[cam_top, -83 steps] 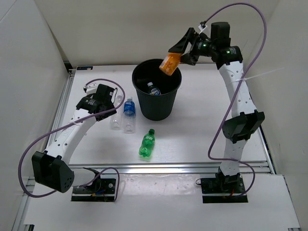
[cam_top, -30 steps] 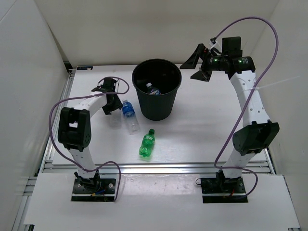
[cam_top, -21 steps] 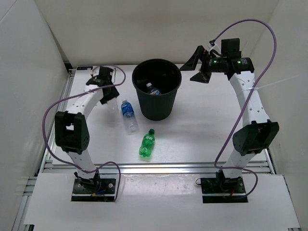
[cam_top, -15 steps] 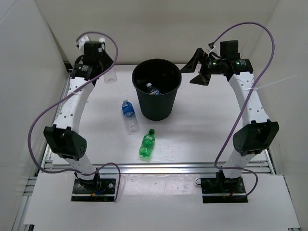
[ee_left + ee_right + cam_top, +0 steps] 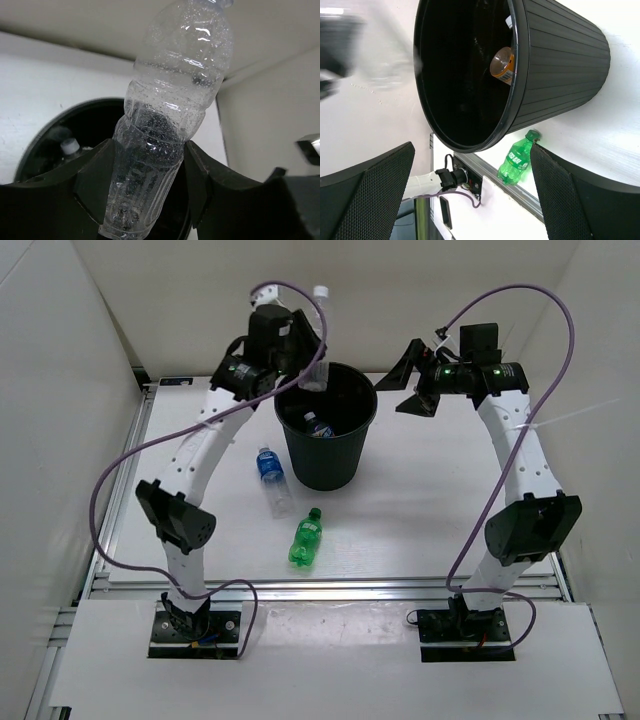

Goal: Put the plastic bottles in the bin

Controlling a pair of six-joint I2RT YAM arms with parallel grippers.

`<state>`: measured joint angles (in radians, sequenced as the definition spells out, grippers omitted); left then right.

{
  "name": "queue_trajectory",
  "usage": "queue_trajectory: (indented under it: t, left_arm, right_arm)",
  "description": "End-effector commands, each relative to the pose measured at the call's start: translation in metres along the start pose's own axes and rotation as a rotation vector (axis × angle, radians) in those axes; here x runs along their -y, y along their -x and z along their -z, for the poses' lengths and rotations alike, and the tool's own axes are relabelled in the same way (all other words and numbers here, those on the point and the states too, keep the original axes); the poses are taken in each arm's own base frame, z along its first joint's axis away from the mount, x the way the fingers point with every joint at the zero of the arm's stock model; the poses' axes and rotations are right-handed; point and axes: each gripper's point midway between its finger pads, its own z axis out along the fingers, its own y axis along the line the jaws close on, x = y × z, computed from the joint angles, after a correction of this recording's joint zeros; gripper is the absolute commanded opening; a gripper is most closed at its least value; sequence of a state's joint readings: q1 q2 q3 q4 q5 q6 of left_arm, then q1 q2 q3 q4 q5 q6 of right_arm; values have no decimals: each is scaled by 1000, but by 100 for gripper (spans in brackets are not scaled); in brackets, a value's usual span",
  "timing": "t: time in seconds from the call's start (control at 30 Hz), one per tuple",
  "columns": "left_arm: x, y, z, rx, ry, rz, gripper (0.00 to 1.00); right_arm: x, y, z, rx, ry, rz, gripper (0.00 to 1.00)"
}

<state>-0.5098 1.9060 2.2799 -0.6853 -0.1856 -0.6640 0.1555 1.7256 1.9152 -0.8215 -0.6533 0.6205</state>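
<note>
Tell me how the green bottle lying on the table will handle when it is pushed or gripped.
The green bottle lies on its side on the table, so a sideways nudge would probably roll it. It looks translucent and seems empty, so likely light and easily knocked away. Its rounded, glossy wall may slip unless gripped across the body.

Black bin [image 5: 326, 458], ribbed vertically outside. Speckled, see-through clear bottle [image 5: 170, 125]. Green bottle [image 5: 306, 538]. Blue-labelled bottle [image 5: 268, 470], otherwise clear. Orange bottle [image 5: 501, 64] against black interior. White bench [image 5: 420, 510]. Purple cables [image 5: 573, 335].
</note>
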Motion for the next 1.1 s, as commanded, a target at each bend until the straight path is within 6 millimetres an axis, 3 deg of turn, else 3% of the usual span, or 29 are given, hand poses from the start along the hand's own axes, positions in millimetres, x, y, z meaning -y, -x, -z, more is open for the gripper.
queue_trajectory:
  t: [0.0, 0.03, 0.1, 0.17, 0.2, 0.23, 0.27, 0.33, 0.37, 0.4, 0.43, 0.5, 0.53, 0.63, 0.67, 0.87, 0.97, 1.07]
  left_arm:
    - [4, -27, -1, -89, -31, -54, 58]
    - [2, -33, -2, -108, -33, -66, 77]
    - [-7, -37, 0, -115, -10, -92, 100]
    - [-9, -14, 24, -48, 12, -118, 100]
    - [-25, -4, 30, 3, 92, -133, 100]
    - [-27, 20, 55, 77, 115, -122, 100]
    - [-37, 30, 66, 120, 164, -128, 100]
    - [-91, 51, 95, 209, 327, -63, 100]
    - [-99, 41, 101, 194, 339, -41, 100]
    - [-127, 40, 105, 190, 387, -3, 100]
    - [-153, 14, 111, 139, 424, 43, 100]
    - [-185, -9, 109, 60, 438, 105, 100]
    - [-206, -38, 107, -15, 473, 118, 100]
    - [-227, -82, 98, -158, 479, 153, 100]
    - [-240, -106, 91, -229, 504, 146, 100]
    - [-267, -181, 71, -474, 469, 159, 100]
    - [-281, -199, 66, -500, 465, 198, 100]
    - [-280, -206, 61, -528, 440, 199, 100]
  right_arm:
    - [-13, 4, 22, 55, 16, 44, 100]
    - [-15, 4, 26, 68, 14, 52, 100]
    - [-13, 5, 29, 75, 9, 46, 100]
    - [-13, 2, 31, 75, 9, 46, 100]
    - [-13, 3, 31, 75, 9, 55, 100]
    - [-11, 3, 34, 82, 5, 51, 100]
    - [-11, 3, 34, 82, 5, 51, 100]
    - [-8, 1, 33, 76, 1, 45, 100]
    - [-8, 1, 33, 76, 1, 45, 100]
    - [-8, 1, 33, 76, 1, 45, 100]
    - [-8, 1, 33, 76, 1, 45, 100]
    - [-5, 4, 28, 71, -2, 30, 100]
    - [-5, 4, 28, 71, -2, 30, 100]
    - [-7, 7, 25, 58, 13, 19, 100]
    - [-4, 7, 22, 51, 9, 12, 100]
    - [-4, 8, 18, 36, 21, 7, 100]
    - [-4, 8, 18, 36, 21, 7, 100]
    - [-4, 8, 18, 36, 21, 7, 100]
